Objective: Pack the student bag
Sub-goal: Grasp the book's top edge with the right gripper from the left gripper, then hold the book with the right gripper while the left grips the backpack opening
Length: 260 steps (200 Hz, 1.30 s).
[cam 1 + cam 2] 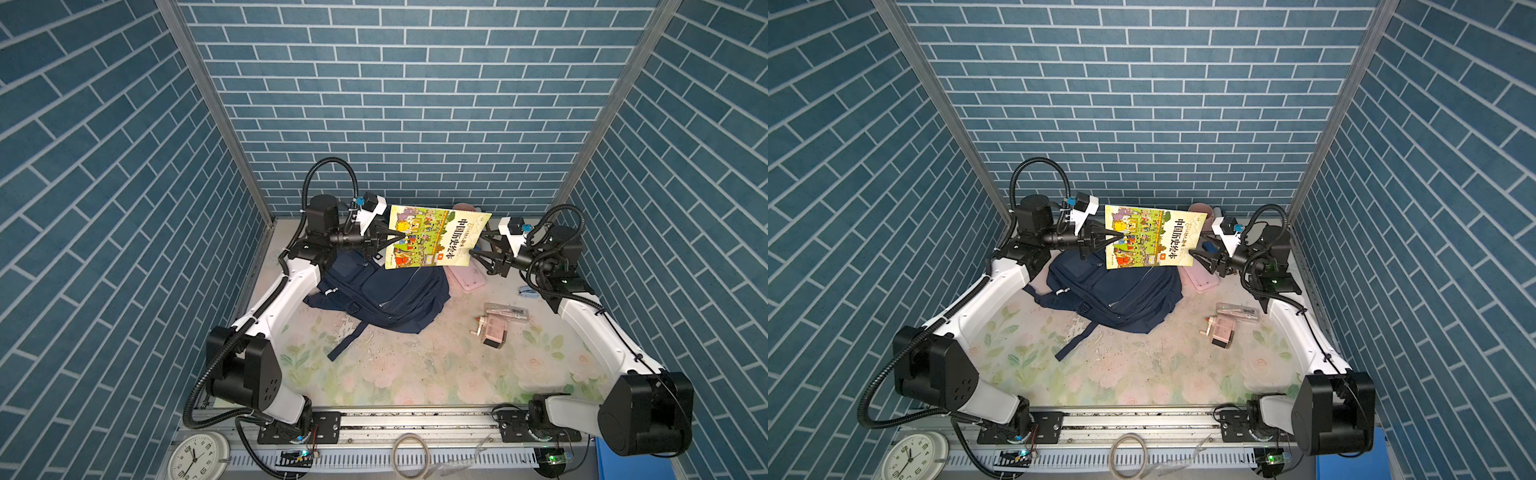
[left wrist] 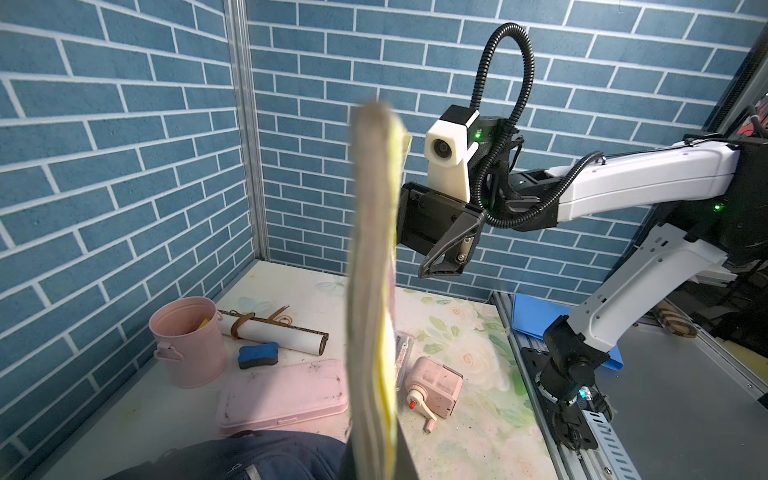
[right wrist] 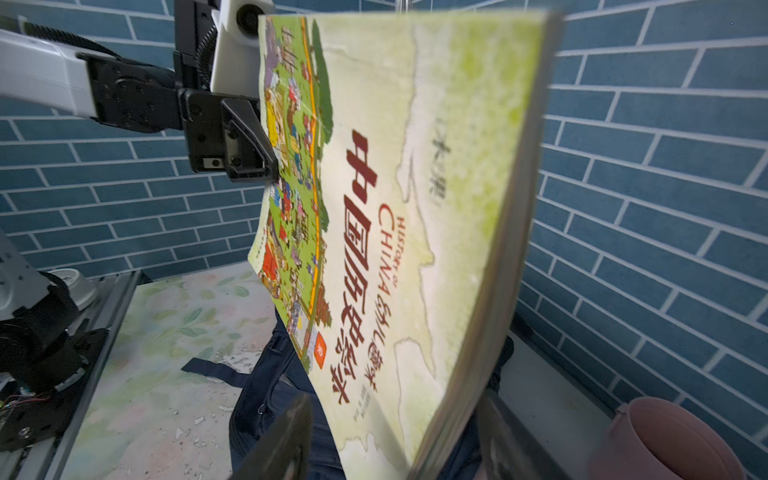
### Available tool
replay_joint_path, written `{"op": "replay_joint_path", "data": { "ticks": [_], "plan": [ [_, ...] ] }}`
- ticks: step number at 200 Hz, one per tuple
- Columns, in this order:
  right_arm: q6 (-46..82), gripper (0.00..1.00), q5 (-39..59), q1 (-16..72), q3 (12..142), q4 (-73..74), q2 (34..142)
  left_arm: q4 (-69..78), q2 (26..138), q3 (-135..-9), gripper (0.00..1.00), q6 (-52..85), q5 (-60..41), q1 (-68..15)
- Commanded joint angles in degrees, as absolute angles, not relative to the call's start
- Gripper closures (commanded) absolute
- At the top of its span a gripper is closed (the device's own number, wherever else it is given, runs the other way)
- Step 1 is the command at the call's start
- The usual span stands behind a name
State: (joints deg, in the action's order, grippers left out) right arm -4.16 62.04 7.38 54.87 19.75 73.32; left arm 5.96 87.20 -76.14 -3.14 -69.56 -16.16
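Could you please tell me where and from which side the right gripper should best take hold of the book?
Grip the book by its free right edge, opposite the left gripper that pinches its left edge above the bag. Come in from the right: that thin edge faces the right gripper, whose open fingers flank it.

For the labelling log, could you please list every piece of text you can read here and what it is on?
"中国历史绘本": large red title on the book cover.
"HISTORY OF CHINA": small red line beside that title.
The clock numerals, the cover's grey characters and its small print: too small or blurred to read.
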Motion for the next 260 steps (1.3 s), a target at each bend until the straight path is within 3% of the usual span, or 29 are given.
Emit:
{"op": "replay_joint_path", "data": {
  "ticks": [1, 37, 71, 77, 81, 100, 118, 170, 201, 260],
  "plan": [
    [2.35, 0.4, 67.6, 7.74, 54.38, 28.03, 74.54, 9.25, 86.62, -75.79, 1.0, -1.62, -71.84, -16.73],
    [7.6, 0.53, 69.59, 7.76, 54.85, 31.72, 76.79, 8.18, 87.3, -76.12, 1.0, -2.08, -72.44, -16.71],
    [12.22, 0.95, 71.71, 7.53, 54.46, 32.26, 77.14, 7.18, 88.04, -75.99, 1.0, -2.25, -68.99, -16.66],
    [12.83, 1.0, 71.88, 7.52, 54.4, 32.26, 76.89, 5.61, 88.07, -76.2, 0.67, -2.75, -66.11, -16.58],
    [13.22, 1.0, 71.89, 7.52, 54.27, 32.21, 76.78, 4.8, 88.07, -76.3, 0.56, -2.69, -63.63, -16.72],
    [13.18, 1.0, 70.98, 7.34, 53.86, 30.28, 75.16, 3.96, 87.6, -75.8, 0.25, -1.33, -54.22, -16.12],
    [9.08, 1.0, 66.42, 6.96, 53.42, 22.23, 72.38, 3.6, 87.19, -75.46, 0.13, 1.8, -48.58, -14.64],
    [8.53, 1.0, 37.94, 6.33, 50.02, 2.4, 62.86, -12.78, 86.74, -76.54, 0.2, 4.23, -23.53, -13.5],
    [13.42, 1.0, 25.51, 6.35, 51.64, -7.06, 61.28, -14.97, 83.35, -70.15, 0.24, 0.67, -11.01, -21.53],
    [18.99, 1.0, 20.32, 6.33, 48.04, -6.96, 56.68, -10.01, 82.92, -58.03, 0.32, 1.61, 0.25, -36.34]
  ]
}}
